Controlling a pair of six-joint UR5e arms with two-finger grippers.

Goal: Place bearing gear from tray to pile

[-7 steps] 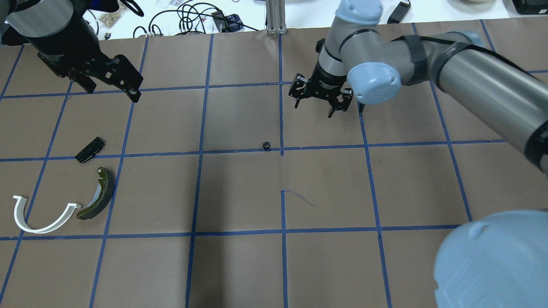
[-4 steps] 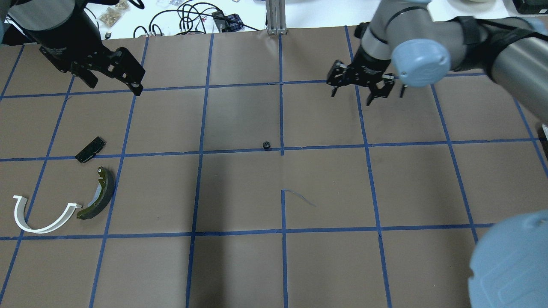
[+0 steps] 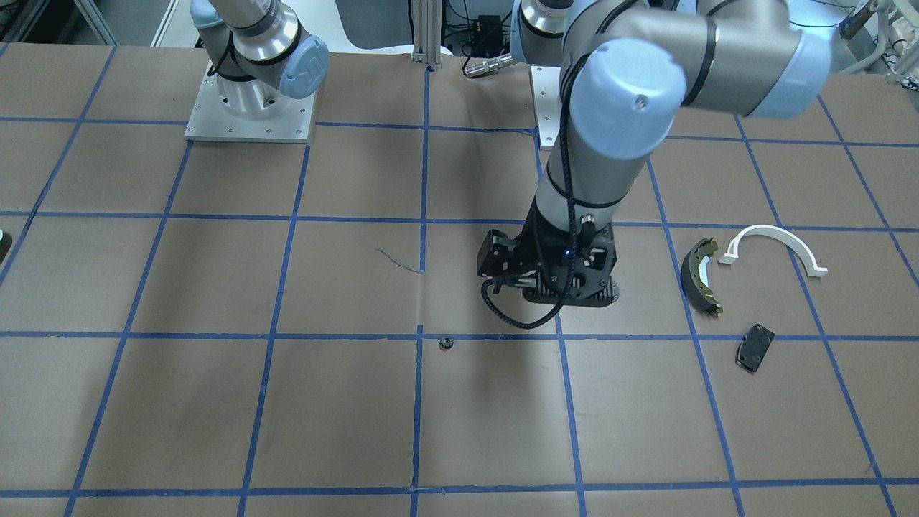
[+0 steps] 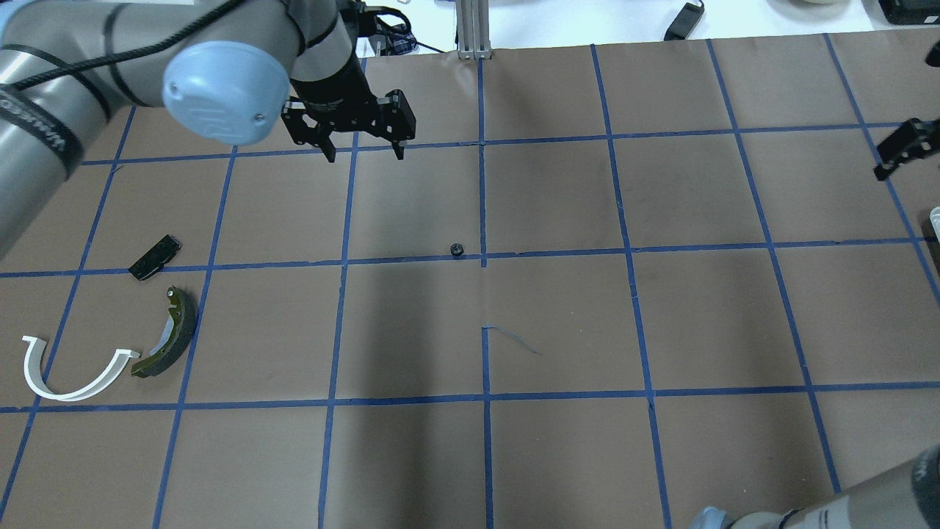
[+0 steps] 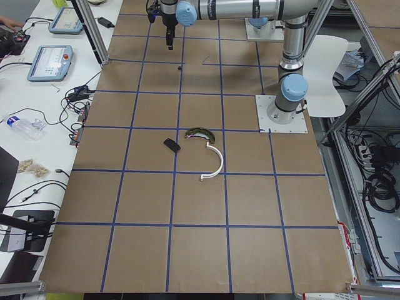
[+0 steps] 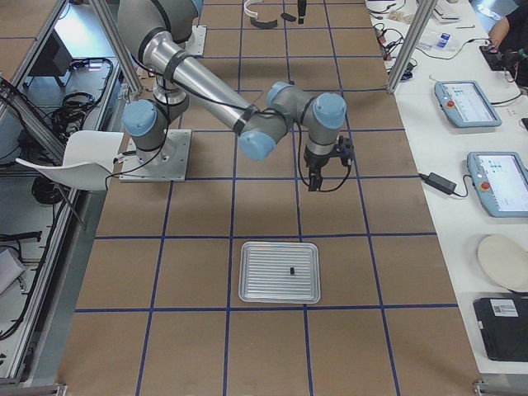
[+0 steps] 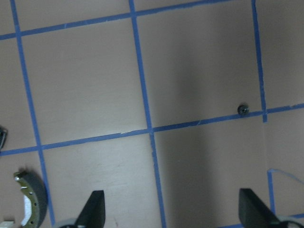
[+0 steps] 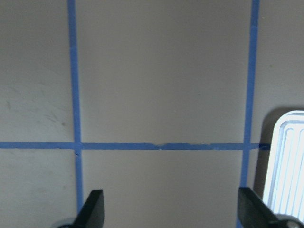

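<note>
One small dark part [image 6: 292, 270] sits in tray [image 6: 256, 289], too small to identify. Gear [image 4: 457, 250] lies on a tape line [image 4: 396, 258] mid-table, well apart from pile [image 4: 176, 327]. Left gripper [image 4: 365, 153] and right gripper [image 8: 173, 213]: jaws wide, both empty.

- The bearing gear [image 4: 457, 250] on the counter [image 4: 558, 455] is only a dark speck; teeth and bore are too small to tell.
- A small dark bit [image 6: 292, 270] lies on the tray [image 6: 264, 285], too small to name.
- The right pincer [image 4: 899, 150] is cut off by the overhead view's right edge; two black parts show.
- In the front-facing view the left pincer's [image 4: 365, 156] fingers hide beneath its wrist housing [image 3: 567, 280].
- In the left wrist view the brake shoe [image 7: 34, 197] is clipped by the bottom edge, the pad plate [image 7: 2, 136] a sliver at the left edge.
</note>
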